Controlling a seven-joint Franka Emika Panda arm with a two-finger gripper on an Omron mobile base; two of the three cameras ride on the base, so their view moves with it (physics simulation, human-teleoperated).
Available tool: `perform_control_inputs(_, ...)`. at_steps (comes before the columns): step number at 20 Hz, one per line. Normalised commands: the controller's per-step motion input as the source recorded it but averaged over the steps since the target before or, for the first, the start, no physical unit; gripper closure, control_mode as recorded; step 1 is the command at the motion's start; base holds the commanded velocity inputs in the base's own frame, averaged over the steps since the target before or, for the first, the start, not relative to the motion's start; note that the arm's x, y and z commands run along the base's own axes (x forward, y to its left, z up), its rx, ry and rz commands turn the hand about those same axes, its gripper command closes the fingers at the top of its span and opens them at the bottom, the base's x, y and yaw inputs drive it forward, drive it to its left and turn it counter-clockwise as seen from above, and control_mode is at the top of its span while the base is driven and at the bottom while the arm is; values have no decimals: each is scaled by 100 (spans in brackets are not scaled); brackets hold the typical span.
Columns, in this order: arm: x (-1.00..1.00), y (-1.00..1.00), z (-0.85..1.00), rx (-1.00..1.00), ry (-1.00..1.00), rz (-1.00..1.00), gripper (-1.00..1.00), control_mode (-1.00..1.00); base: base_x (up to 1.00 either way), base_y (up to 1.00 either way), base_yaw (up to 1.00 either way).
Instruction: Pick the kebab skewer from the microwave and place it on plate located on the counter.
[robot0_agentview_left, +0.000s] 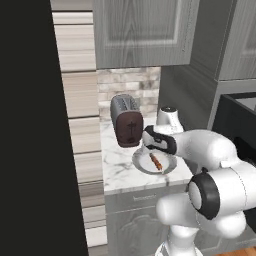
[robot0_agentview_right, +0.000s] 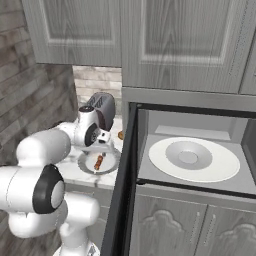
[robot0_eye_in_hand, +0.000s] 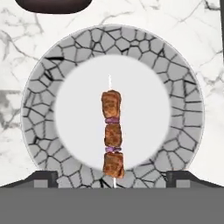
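Kebab skewer (robot0_eye_in_hand: 112, 133) lies flat across the white centre of the plate (robot0_eye_in_hand: 39, 113) on the counter (robot0_eye_in_hand: 192, 35), the gripper (robot0_eye_in_hand: 112, 177) above with fingers spread apart, so placement looks finished.

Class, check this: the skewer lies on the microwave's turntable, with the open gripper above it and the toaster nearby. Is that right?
Not quite. The skewer lies on the plate on the counter, as the hand view shows. The turntable holds only a grey dish. The gripper is open above it, and the toaster stands nearby.

Dark-red toaster (robot0_agentview_left: 127, 123) below grey cabinets (robot0_agentview_left: 142, 31)
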Motion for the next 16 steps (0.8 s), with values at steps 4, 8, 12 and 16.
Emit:
perform_control_inputs(4, -66, 23, 67, 0, -21, -3, -100, -100, 0, 0, 0)
perform_control_inputs(8, -80, 20, 75, 0, -17, 0, -100, -100, 0, 0, 0)
perform_control_inputs(12, -61, 0, 86, 0, -9, 0, -100, -100, 0, 0, 0)
perform_control_inputs(16, -56, 0, 69, 0, -5, 0, -100, -100, 0, 0, 0)
